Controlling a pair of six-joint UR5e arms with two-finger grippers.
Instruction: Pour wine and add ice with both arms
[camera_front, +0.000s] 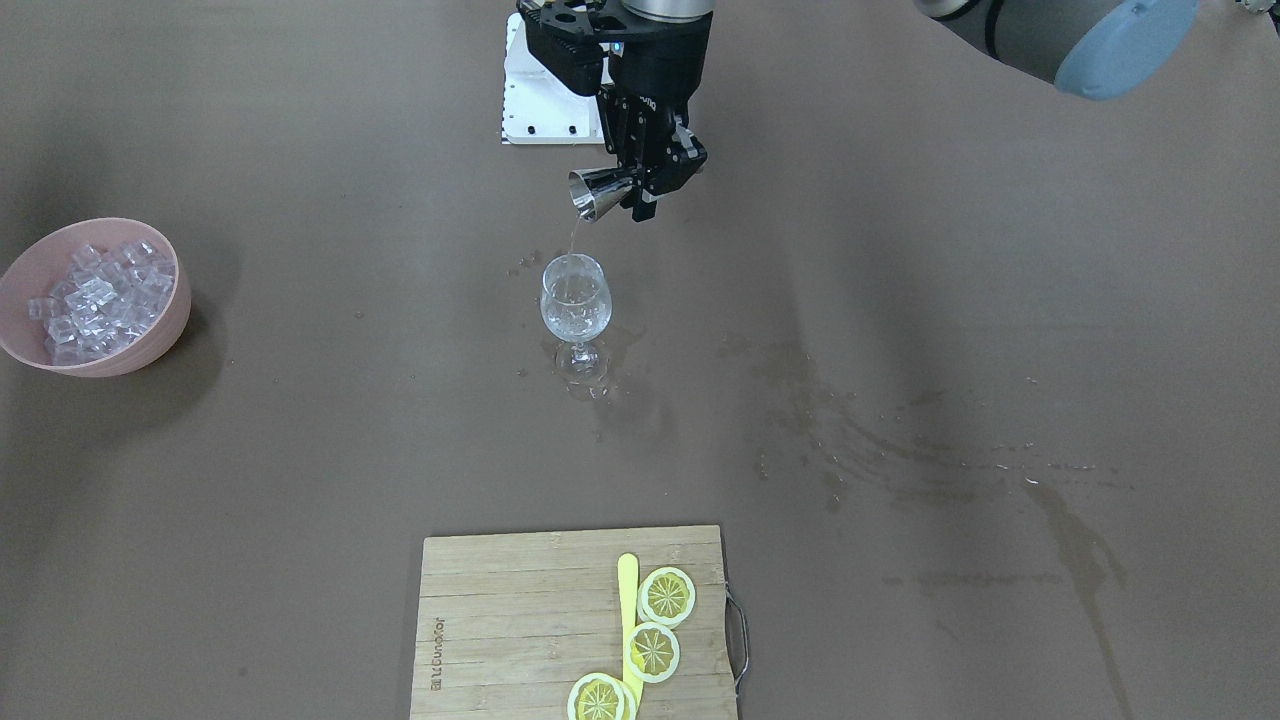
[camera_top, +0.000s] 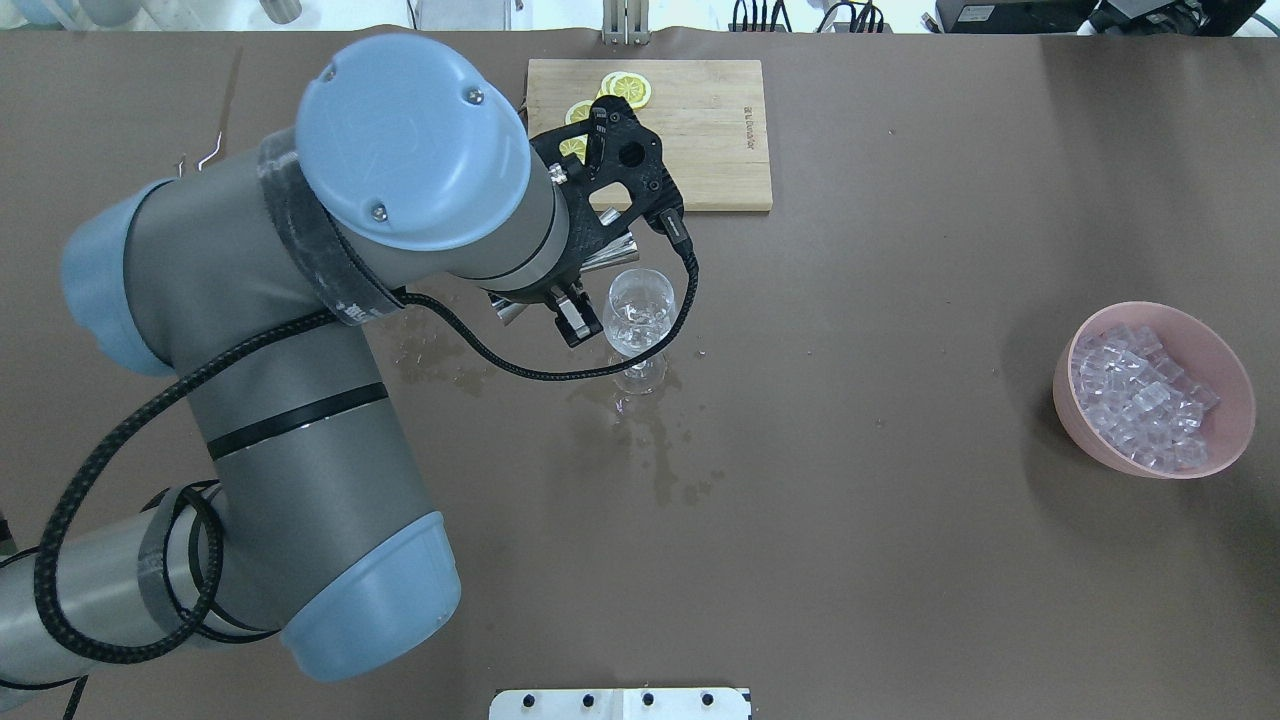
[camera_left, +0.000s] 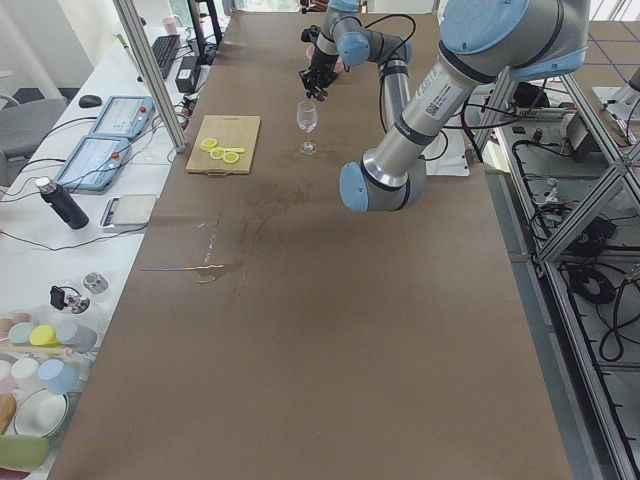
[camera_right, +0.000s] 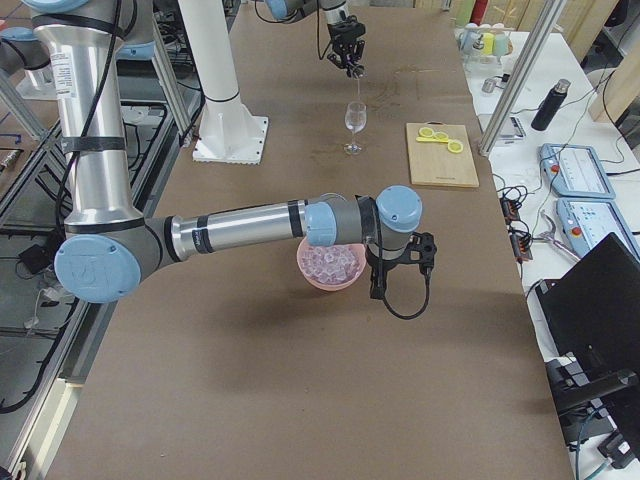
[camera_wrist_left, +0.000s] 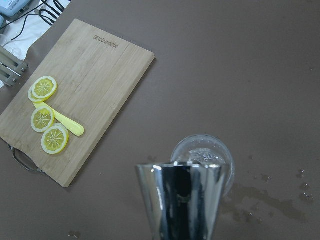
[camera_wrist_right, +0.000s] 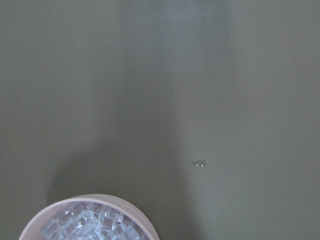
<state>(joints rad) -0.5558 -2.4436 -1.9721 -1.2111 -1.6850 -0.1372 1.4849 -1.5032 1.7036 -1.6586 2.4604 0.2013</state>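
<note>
Jigger (camera_front: 597, 192) in left gripper (camera_front: 645, 195) above glass (camera_front: 575, 297)

Light fell soft and even from above, leaving the brown bench (camera_front: 900, 250) matte, with wet streaks glinting faintly at the right of the front-facing view. The pink bowl (camera_front: 150, 345) threw a blurred shadow toward that frame's centre. In the left wrist view the steel jigger (camera_wrist_left: 181, 200) sat close and slightly soft, streaked with dark reflections. The right wrist view was dim and greenish, with a broad shadow band running down its left-centre.
</note>
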